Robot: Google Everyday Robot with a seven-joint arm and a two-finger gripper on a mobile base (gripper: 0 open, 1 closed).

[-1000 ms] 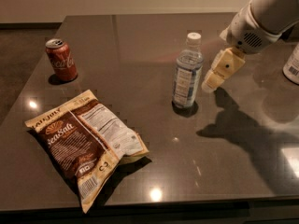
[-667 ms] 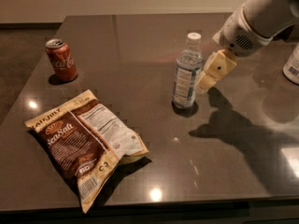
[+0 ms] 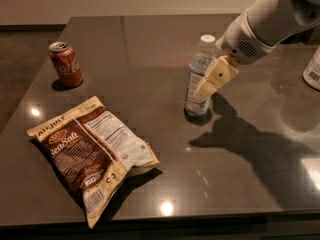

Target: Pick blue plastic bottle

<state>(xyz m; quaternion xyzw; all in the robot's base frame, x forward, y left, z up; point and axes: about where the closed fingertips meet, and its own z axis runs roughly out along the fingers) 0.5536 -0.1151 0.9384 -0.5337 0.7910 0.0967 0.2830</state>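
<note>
The blue plastic bottle (image 3: pixel 194 76) stands upright near the middle of the dark table (image 3: pixel 150 44). It is clear and bluish, with a white cap and a blue-and-white label. My gripper (image 3: pixel 205 90) comes in from the upper right on a white arm. Its tan finger lies across the bottle's right side at label height and hides part of it.
A red soda can (image 3: pixel 66 64) stands at the far left. A brown and white chip bag (image 3: pixel 90 154) lies flat at the front left. A white container with a barcode (image 3: pixel 313 70) sits at the right edge. The arm's shadow falls right of the bottle.
My gripper has moved left and slightly down toward the bottle and now overlaps its right side. The bottle, can and bag have not moved.
</note>
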